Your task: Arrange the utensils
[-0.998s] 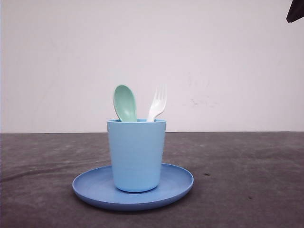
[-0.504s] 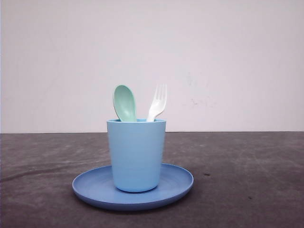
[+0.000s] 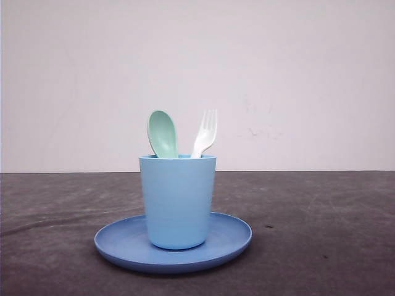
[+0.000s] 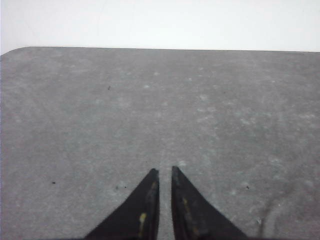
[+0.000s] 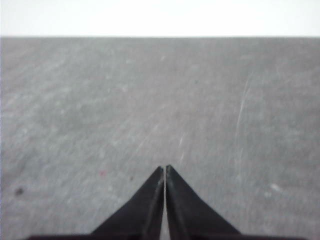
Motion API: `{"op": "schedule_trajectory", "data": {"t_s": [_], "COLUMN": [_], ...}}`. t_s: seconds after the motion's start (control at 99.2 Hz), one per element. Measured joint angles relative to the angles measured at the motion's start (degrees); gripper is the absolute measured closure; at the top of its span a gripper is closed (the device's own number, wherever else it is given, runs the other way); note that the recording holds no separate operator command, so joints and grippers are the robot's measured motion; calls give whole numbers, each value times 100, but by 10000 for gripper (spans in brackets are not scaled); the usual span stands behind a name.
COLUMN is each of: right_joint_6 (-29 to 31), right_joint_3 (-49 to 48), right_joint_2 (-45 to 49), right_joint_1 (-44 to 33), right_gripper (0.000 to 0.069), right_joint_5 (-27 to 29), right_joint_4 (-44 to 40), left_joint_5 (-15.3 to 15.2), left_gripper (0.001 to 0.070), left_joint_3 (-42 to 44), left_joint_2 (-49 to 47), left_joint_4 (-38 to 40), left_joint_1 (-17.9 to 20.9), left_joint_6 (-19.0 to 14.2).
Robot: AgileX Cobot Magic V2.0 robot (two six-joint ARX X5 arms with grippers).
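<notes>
A light blue cup (image 3: 178, 200) stands upright on the middle of a round blue plate (image 3: 228, 243), which rests on the dark grey bench (image 3: 321, 234). Two utensils stand in the cup, heads up — the mint-green spoon (image 3: 162, 133) on the left, its oval bowl above the rim, and the white fork (image 3: 205, 132) on the right, tines leaning slightly right. The left hand (image 4: 164, 172) hangs over bare bench, fingers nearly together with a thin gap, gripping nothing. The right hand (image 5: 164, 169) is clenched — its tips meet, empty.

Light blue cup (image 3: 177, 200) stands on blue plate (image 3: 231, 237)
</notes>
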Motion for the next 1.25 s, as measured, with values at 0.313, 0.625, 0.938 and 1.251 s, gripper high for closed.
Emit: {"op": "schedule_trajectory", "data": {"t_s": [0.313,0.625,0.938,1.251], "right_joint_6": [-2,0,-2,-2], "right_joint_3": [-48,-48,-48,-50], "right_joint_2": [-2,-2,-2,-2], "right_joint_1": [-2,-2,-2,-2], "right_gripper": [684,684,684,684], "right_joint_5": [2,0,2,2], "right_joint_4": [136,136,136,136], "left_joint_5": [0,0,0,0], "left_gripper": [691,691,691,691], "left_joint_3": [0,2,0,0], "left_joint_2": [0,0,0,0], "left_joint_4": [0,0,0,0], "left_joint_1": [0,0,0,0], "left_joint_6": [0,0,0,0]}}
